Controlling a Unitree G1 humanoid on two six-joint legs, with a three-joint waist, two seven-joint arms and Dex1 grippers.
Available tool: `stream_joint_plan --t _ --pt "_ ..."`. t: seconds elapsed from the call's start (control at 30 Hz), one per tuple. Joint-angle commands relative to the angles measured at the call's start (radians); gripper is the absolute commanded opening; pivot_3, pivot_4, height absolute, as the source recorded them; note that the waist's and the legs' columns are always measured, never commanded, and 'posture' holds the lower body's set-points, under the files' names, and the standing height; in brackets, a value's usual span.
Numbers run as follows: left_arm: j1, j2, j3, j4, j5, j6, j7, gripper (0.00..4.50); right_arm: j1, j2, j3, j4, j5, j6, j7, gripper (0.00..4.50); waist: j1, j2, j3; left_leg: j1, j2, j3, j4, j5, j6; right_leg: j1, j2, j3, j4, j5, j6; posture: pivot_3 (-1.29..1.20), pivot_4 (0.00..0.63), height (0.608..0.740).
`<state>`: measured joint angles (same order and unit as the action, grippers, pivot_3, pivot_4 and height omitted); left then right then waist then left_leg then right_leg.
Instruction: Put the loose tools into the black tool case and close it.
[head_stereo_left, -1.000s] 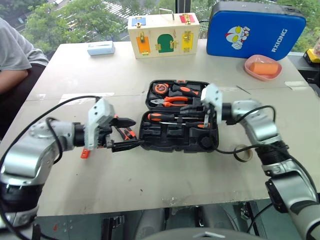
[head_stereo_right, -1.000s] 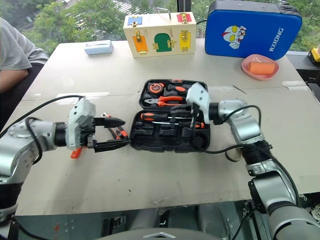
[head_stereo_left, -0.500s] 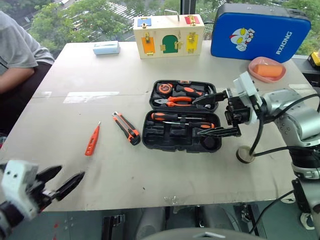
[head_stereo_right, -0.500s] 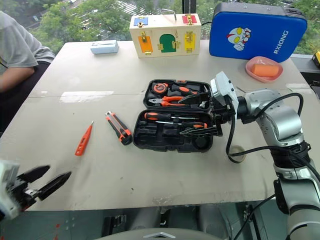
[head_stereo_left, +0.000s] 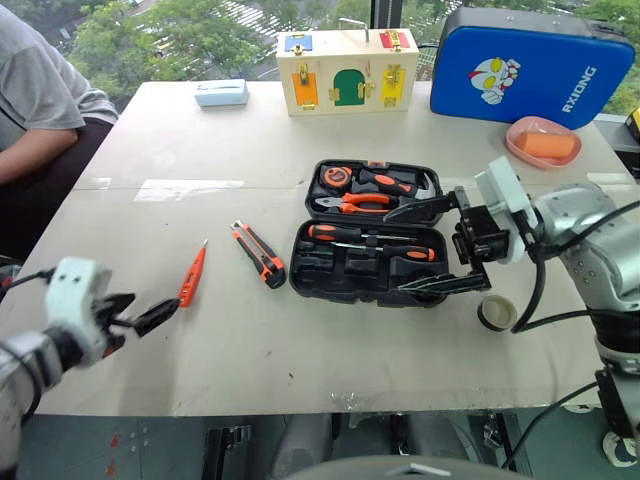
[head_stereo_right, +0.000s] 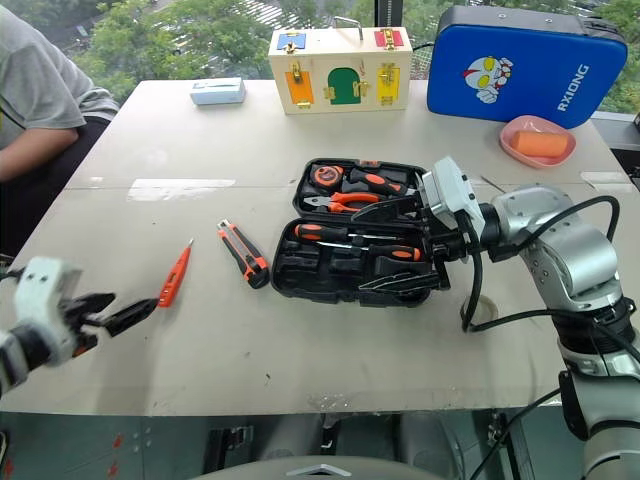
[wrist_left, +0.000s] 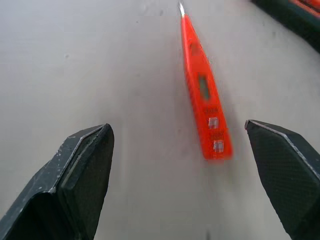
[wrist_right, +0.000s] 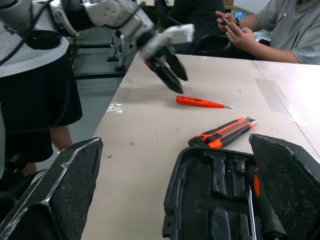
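The black tool case (head_stereo_left: 345, 275) lies open mid-table, with two black-and-orange screwdrivers (head_stereo_left: 350, 234) in its near half. My right gripper (head_stereo_left: 393, 252) hovers open over the case's right end, holding nothing. The black-and-orange utility knife (head_stereo_left: 258, 254) lies just left of the case. Further left lies the slim orange tester screwdriver (wrist_left: 202, 95). My left gripper (head_stereo_left: 150, 308) is open just behind the tester's handle end, not touching it. A small pale tape roll (head_stereo_left: 496, 313) sits on the table to the right of the case, under my right arm.
Pliers, a hammer and a tape measure (head_stereo_left: 330, 178) fill the case's far half. At the back stand a wooden box with coloured doors (head_stereo_left: 347, 70), a blue case (head_stereo_left: 530, 70), a pink dish (head_stereo_left: 545, 142) and a small pale box (head_stereo_left: 222, 93). A person (head_stereo_left: 40, 110) sits at the left edge.
My right gripper opened and drew back to the case's right end. My left gripper swung away from the knife by the case to the tester at the front left.
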<state>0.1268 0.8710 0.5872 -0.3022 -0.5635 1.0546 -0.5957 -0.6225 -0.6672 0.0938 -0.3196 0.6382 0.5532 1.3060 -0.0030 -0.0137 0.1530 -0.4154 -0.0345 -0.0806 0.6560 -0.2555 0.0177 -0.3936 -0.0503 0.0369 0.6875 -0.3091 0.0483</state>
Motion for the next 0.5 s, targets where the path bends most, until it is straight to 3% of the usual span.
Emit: stream_joint_plan --t 0.03,0.1,0.4,0.5 --pt "-0.091 0.031 -0.102 0.055 0.035 0.04 0.033 4.5 0.015 -0.013 -0.032 -0.062 0.034 0.009 -0.023 4.48 -0.007 0.0 0.0 0.0 0.0 0.0 -0.001 0.0 0.0 0.0 0.0 0.001 0.0 0.0 0.0 0.0 0.15 0.735" --pt "-0.138 0.037 -0.152 0.095 0.055 0.043 0.042 4.5 0.02 -0.016 -0.033 -0.075 0.04 0.015 -0.033 4.48 -0.011 0.0 0.0 0.0 0.0 0.0 -0.002 0.0 -0.001 -0.001 0.0 0.0 0.0 0.0 0.0 0.0 0.15 0.735" --pt "-0.198 0.023 -0.225 0.187 0.085 0.042 0.031 0.57 0.034 -0.041 -0.035 -0.099 0.048 0.012 -0.053 4.5 -0.008 0.001 -0.001 0.001 0.0 0.001 -0.003 0.001 -0.001 -0.001 0.0 0.001 0.001 0.0 0.0 0.0 0.15 0.735" --pt "-0.194 0.028 -0.231 0.197 0.1 0.02 0.025 0.55 0.044 -0.054 -0.035 -0.101 0.039 0.003 -0.052 4.5 -0.008 0.001 -0.001 0.001 0.0 0.001 -0.003 0.001 -0.001 -0.001 -0.001 0.001 0.001 0.0 0.0 0.0 0.15 0.735"
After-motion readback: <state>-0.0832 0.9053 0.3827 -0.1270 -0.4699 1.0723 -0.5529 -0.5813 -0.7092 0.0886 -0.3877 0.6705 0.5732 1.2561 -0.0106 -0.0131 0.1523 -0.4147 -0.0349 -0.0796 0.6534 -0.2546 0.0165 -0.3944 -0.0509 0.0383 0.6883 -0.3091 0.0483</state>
